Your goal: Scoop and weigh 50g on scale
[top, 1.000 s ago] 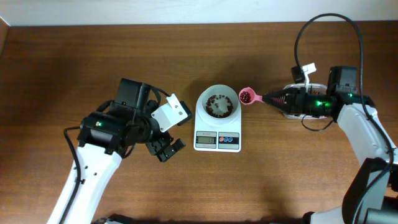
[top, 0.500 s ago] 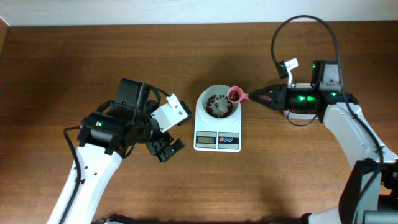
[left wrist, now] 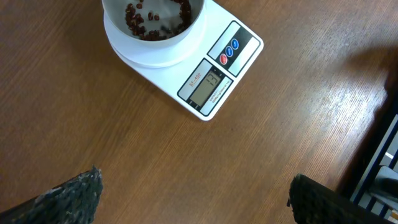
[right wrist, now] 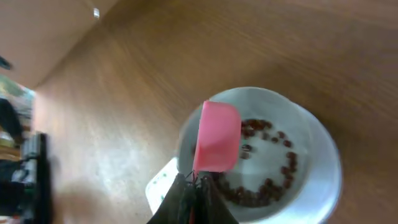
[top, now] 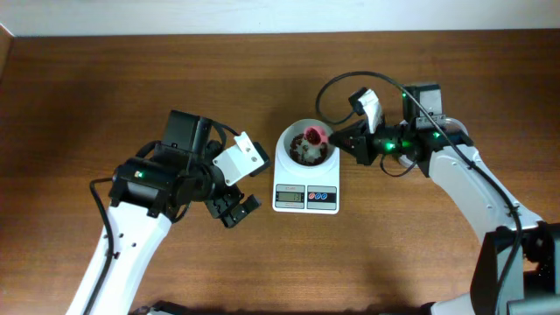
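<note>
The white scale (top: 305,198) (left wrist: 214,78) stands mid-table, its round bowl (top: 289,138) (right wrist: 323,163) holding red-brown beans (left wrist: 140,25) (right wrist: 273,165), the material being weighed. My right gripper (top: 343,139) (right wrist: 196,182) is shut on the handle of a pink scoop (top: 315,135) (right wrist: 216,137). The scoop hangs tipped over the bowl's right half, its back towards the wrist camera. My left gripper (top: 234,208) (left wrist: 194,182) stands open over bare wood, left of and in front of the scale, with nothing between its fingers.
The right arm's black cable (top: 337,83) loops above the bowl. A dark ribbed structure (left wrist: 380,165) shows at the right edge of the left wrist view. The table's far edge meets a pale wall (top: 262,16).
My right gripper has carried the pink scoop leftward from beside the bowl to over it, and the scoop has tipped. The left arm has not moved.
</note>
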